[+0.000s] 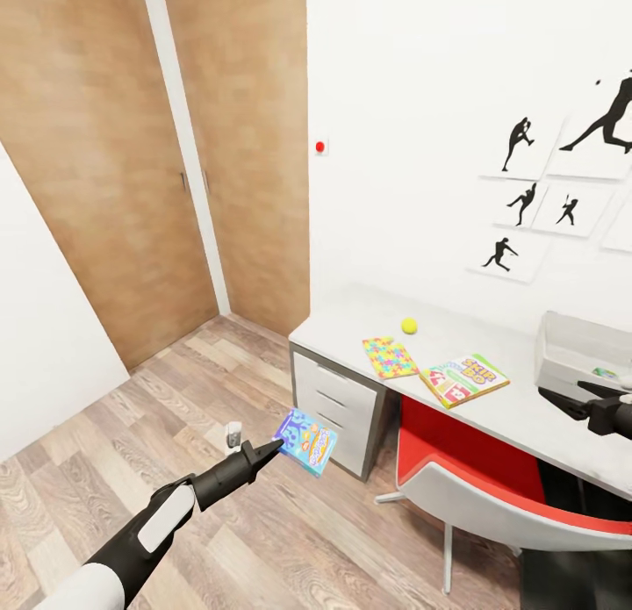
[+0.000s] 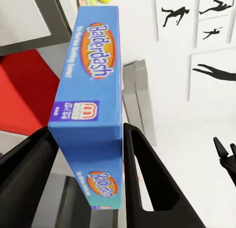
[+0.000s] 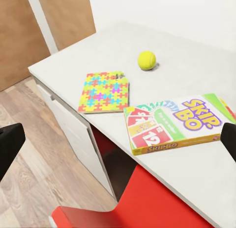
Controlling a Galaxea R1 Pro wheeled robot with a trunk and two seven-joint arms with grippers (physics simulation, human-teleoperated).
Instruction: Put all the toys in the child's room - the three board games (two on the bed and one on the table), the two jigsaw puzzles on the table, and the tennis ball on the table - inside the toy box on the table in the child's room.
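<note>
My left gripper [image 1: 274, 450] is shut on a small blue board game [image 1: 306, 441], holding it in the air over the wood floor, in front of the table's drawers. In the left wrist view both fingers [image 2: 147, 174] clamp the blue box [image 2: 91, 85] by its end. On the white table [image 1: 518, 417] lie one jigsaw puzzle [image 1: 389, 357], the tennis ball [image 1: 409, 326] and the SKIP BO board game [image 1: 463, 379]. The grey toy box [image 1: 579, 347] stands at the table's right end. My right gripper [image 1: 575, 398] hovers open just in front of it, looking down on the puzzle [image 3: 104, 91], ball [image 3: 146, 60] and SKIP BO box [image 3: 177, 122].
A red and grey chair [image 1: 465, 478] is tucked under the table, to the right of the white drawers [image 1: 338, 408]. Wooden wardrobe doors [image 1: 114, 154] fill the far left wall. Black athlete pictures [image 1: 527, 197] hang above the table. Open plank floor lies to my left.
</note>
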